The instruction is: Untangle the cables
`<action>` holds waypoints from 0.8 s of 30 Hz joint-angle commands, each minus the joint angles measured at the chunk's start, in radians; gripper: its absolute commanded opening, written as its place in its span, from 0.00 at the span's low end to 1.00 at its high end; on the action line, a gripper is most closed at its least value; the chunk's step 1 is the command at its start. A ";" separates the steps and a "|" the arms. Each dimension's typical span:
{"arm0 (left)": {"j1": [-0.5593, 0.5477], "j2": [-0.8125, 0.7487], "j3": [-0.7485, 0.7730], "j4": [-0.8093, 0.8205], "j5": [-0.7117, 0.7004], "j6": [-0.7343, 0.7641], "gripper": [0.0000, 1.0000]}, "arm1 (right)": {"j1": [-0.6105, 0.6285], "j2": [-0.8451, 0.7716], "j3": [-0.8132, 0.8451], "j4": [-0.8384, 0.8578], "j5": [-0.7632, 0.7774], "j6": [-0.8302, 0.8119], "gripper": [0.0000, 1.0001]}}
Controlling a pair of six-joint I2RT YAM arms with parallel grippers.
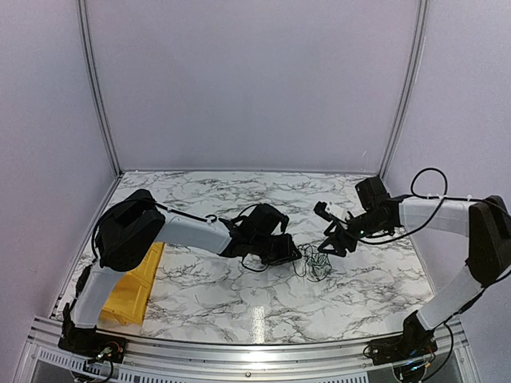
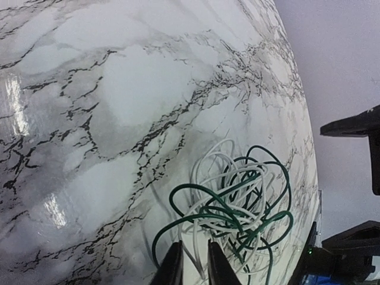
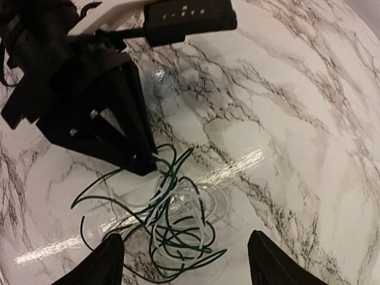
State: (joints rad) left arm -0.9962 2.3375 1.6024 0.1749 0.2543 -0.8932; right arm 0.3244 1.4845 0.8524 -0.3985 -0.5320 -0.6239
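Right gripper [image 3: 185, 237] fingers spread wide open, hovering just above the cables [image 3: 178, 219]. Cables are a loose tangle of dark green and white wires lying on the marble table [image 1: 239, 303], mid-table between the two arms. Left gripper [image 2: 193, 252] nearly closed, fingertips closing around a white strand at the tangle's edge, tips down at the tabletop. Both grippers face each other across the tangle. Yellow item [image 1: 136, 287] lies by the left arm's base, well apart from the wires.
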 commanded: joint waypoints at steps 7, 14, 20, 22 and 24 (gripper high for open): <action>-0.002 0.021 0.024 0.008 -0.002 0.022 0.00 | 0.043 0.288 0.233 -0.005 -0.079 0.046 0.79; 0.001 -0.018 -0.020 0.002 -0.026 0.045 0.00 | 0.045 0.340 0.192 -0.007 -0.074 0.012 0.75; 0.004 -0.073 -0.072 -0.010 -0.062 0.065 0.00 | 0.045 0.396 0.194 -0.035 -0.010 -0.001 0.42; 0.007 -0.112 -0.100 -0.030 -0.088 0.081 0.00 | 0.045 0.403 0.197 -0.044 0.004 -0.003 0.28; 0.013 -0.155 -0.129 -0.056 -0.113 0.101 0.00 | 0.045 0.405 0.194 -0.045 0.025 -0.005 0.15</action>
State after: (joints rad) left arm -0.9939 2.2936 1.5208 0.1699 0.2039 -0.8440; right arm 0.3630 1.8614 1.0470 -0.4038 -0.5701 -0.6201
